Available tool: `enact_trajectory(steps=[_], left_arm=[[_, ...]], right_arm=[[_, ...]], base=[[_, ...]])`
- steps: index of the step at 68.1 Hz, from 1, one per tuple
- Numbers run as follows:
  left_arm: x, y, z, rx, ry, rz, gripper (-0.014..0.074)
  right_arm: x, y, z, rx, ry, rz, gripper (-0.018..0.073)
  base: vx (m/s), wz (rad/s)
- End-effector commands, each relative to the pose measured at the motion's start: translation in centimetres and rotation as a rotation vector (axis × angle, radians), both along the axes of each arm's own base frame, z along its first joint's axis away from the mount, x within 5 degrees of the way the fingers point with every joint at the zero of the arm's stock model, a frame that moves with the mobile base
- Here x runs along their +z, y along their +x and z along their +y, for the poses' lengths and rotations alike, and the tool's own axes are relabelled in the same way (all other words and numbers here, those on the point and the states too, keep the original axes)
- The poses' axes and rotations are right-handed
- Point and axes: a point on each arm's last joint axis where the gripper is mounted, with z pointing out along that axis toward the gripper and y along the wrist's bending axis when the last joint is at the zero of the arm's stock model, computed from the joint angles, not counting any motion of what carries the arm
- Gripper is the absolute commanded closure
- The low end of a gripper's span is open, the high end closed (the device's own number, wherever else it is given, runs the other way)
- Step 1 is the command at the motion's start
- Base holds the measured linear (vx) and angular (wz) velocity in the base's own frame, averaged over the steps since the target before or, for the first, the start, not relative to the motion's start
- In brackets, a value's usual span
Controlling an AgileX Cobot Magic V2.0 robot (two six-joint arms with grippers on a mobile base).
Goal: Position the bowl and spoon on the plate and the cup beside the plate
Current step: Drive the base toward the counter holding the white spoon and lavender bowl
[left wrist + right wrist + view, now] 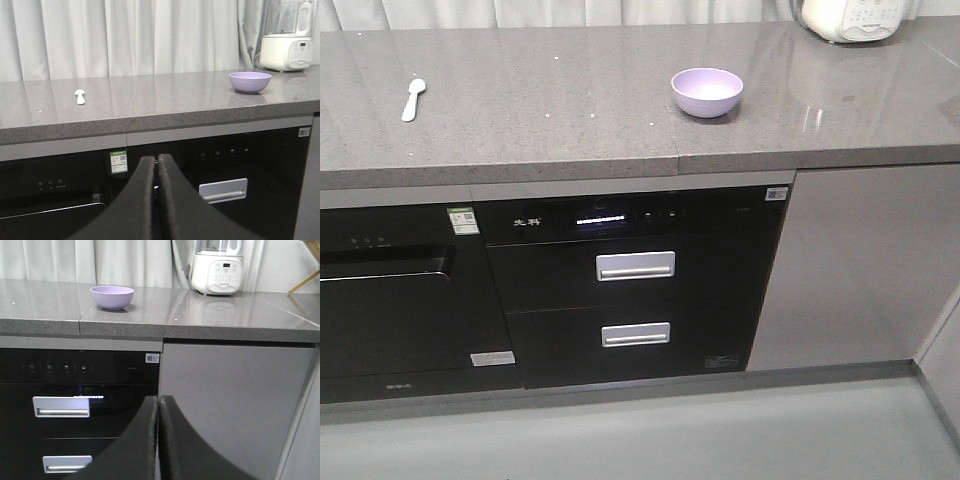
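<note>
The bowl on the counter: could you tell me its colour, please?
The bowl is lavender-purple, clearest in the right wrist view.

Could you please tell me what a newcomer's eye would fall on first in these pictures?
The lavender bowl stands out, alone right of centre on the grey countertop. Far to its left lies the small pale spoon; a white appliance stands at the back right corner.

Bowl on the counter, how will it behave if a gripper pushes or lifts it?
The bowl looks like smooth plastic, so it is probably light and stiff. On the glossy counter it would likely slide rather than tip, since it sits low and wide. Its rounded wall may slip in a pinch; the rim looks safer.
</note>
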Motion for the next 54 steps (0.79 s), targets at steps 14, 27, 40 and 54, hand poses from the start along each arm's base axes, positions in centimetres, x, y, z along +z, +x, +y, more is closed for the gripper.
enact_trajectory(steps=[14, 27, 40, 54], left_arm=[[1.71, -0.25, 0.05, 0.000, -0.024, -0.105, 0.0603], [1.71, -0.25, 0.05, 0.000, -0.024, -0.105, 0.0603], [1.71, -0.25, 0.05, 0.000, -0.024, -0.105, 0.0603], [1.71, -0.25, 0.05, 0.000, -0.024, -0.105, 0.0603]], right_arm=[[0.63, -0.06, 0.03, 0.003, -0.016, -0.083, 0.0563], [0.63, -0.06, 0.03, 0.003, -0.016, -0.083, 0.0563], [0.63, -0.06, 0.03, 0.003, -0.016, -0.083, 0.0563], [0.63, -0.06, 0.03, 0.003, -0.016, -0.083, 0.0563]], base=[[0.12, 0.10], [0.11, 0.07], [0.11, 0.04], [0.11, 0.00]])
